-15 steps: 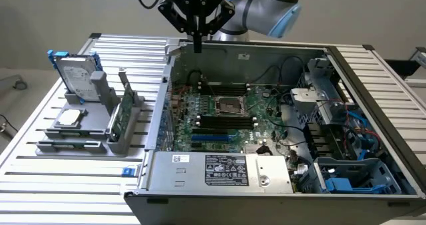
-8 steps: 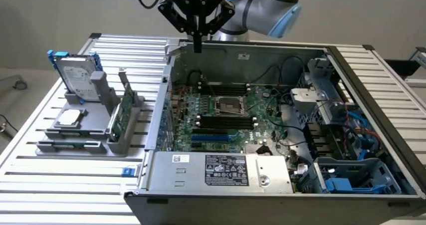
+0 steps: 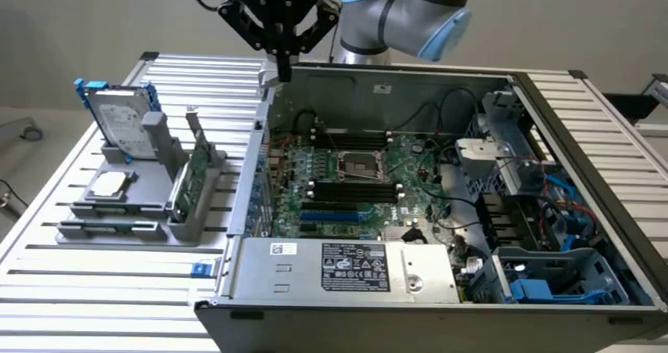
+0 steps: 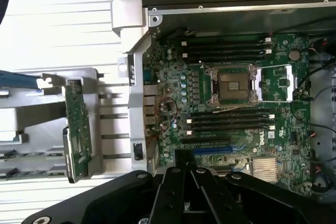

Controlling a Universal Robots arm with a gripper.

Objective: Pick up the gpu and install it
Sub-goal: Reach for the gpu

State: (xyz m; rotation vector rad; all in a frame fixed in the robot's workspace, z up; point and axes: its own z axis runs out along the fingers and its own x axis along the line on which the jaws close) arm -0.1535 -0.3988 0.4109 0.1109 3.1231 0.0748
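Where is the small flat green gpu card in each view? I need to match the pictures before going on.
Exterior view: the small green gpu card stands on edge in the grey parts rack, on the exterior view's left of the open computer case.
Wrist view: the gpu card stands in that rack, just outside the case's side wall.
Shared landmark: the square silver processor socket on the motherboard.

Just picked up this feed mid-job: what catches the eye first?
The open computer case with its green motherboard dominates the middle of the exterior view. The gripper hangs shut above the case's far wall. The gpu stands on edge in a gray rack on the exterior view's left.
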